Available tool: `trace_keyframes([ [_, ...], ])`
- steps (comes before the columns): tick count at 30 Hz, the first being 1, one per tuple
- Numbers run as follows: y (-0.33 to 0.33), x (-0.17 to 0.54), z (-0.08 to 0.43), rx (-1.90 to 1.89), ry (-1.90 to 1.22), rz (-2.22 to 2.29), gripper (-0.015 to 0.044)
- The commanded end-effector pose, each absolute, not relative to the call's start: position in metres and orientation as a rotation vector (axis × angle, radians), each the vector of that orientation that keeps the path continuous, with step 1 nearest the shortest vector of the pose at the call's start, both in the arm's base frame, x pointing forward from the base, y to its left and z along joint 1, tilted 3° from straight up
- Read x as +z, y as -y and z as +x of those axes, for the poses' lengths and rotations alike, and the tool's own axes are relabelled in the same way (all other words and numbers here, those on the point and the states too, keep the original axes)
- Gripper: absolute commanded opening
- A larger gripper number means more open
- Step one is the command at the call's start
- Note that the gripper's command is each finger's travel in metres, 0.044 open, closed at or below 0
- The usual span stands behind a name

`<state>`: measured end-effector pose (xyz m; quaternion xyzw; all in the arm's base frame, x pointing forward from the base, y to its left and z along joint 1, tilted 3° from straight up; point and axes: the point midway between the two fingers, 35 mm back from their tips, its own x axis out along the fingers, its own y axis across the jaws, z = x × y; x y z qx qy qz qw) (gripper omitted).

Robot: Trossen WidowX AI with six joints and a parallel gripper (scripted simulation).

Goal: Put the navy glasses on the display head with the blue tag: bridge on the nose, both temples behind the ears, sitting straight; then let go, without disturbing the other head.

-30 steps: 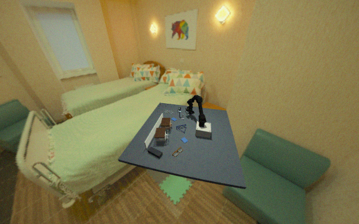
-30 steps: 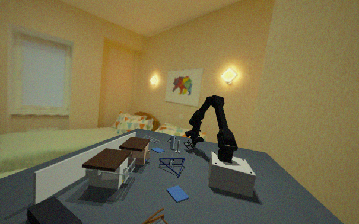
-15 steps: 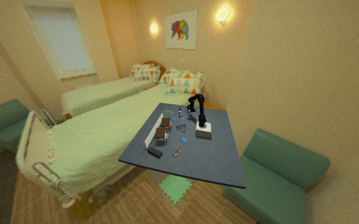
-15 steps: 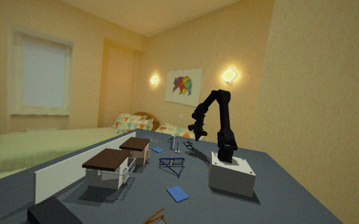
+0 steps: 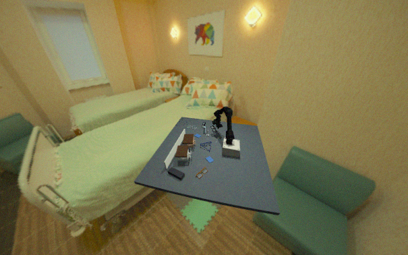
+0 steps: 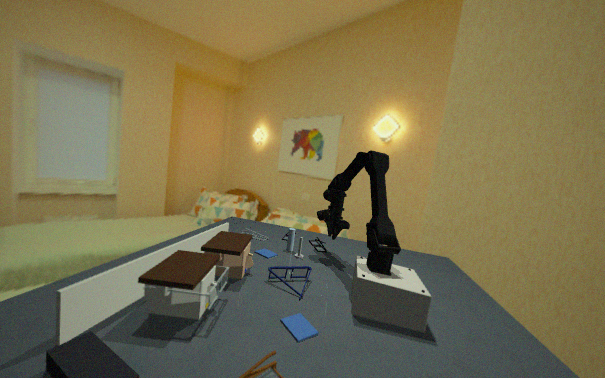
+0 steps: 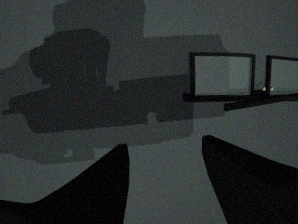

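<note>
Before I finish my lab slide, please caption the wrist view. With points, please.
Open gripper fingers above a dark tabletop, black-framed glasses (image 7: 192, 75) at right.

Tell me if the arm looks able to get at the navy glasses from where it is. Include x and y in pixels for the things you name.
Probably yes: the gripper (image 6: 335, 236) is open and raised, and nothing stands over the navy glasses (image 5: 204, 144) (image 6: 292, 276). It would have to swing away from the black glasses (image 6: 318, 245) (image 7: 223, 95) first.

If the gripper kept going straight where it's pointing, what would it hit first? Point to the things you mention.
Probably the bare tabletop (image 5: 247, 175) (image 6: 366, 350) (image 7: 160, 175), just beside the black glasses (image 6: 318, 245) (image 7: 222, 96); depth is unclear.
</note>
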<state>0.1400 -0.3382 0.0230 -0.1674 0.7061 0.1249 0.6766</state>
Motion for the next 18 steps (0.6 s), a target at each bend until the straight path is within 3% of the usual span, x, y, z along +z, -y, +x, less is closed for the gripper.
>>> trace_keyframes([
  [1,0.339,0.023,0.140,0.278,-1.587,-0.379,0.0200],
  [7,0.339,0.023,0.140,0.278,-1.587,-0.379,0.0200],
  [14,0.347,0.039,0.198,-0.047,-1.593,-0.056,0.0016],
  [18,0.345,0.050,0.240,-0.282,-1.570,0.182,0.0000],
])
